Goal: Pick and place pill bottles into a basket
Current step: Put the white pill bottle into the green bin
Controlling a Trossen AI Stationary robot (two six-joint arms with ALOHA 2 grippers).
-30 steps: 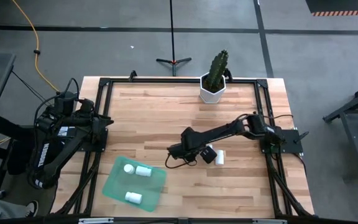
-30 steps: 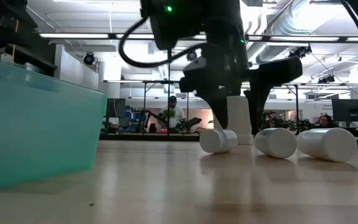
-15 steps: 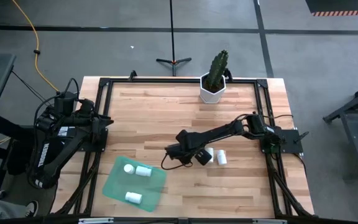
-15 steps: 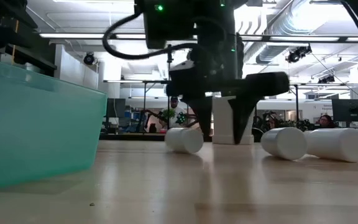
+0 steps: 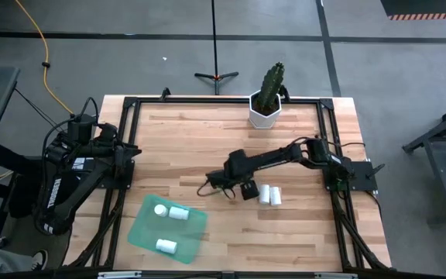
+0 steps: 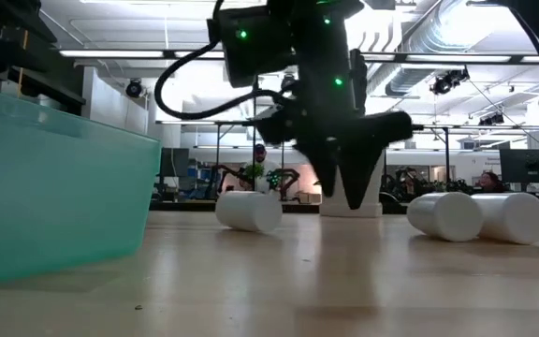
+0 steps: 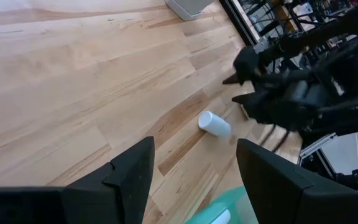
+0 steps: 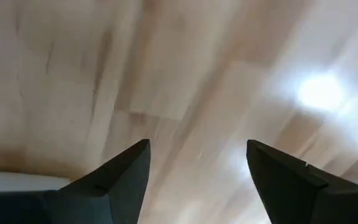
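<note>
Right gripper is over mid-counter, fingers apart, holding nothing. Wrist view shows only bare wood between them, plus a sliver of white at one edge.

Change over the last second: the bottle it was straddling has got away. In the low view that loose bottle has rolled out from between the fingers towards the green tray and now lies on its side clear of the gripper; left wrist view shows it alone on the wood, apart from the right arm. In the high view it's hidden under the arm, so I can't place it exactly there. The gripper itself has shifted slightly away from the other two bottles, which lie side by side touching each other, just beside the fingers.

So the grasp missed: no pick, just a nudge. Still three bottles in the tray, three on the counter. Roughly half done by my count.

Next call is either to chase the stray, which sits nearer the tray and could roll again if clipped, or take one of the pair, where the risk is knocking its neighbour.

Left gripper is parked at the left edge of the counter, fingers apart, empty.

Cactus pot at the far edge, untouched.
</note>
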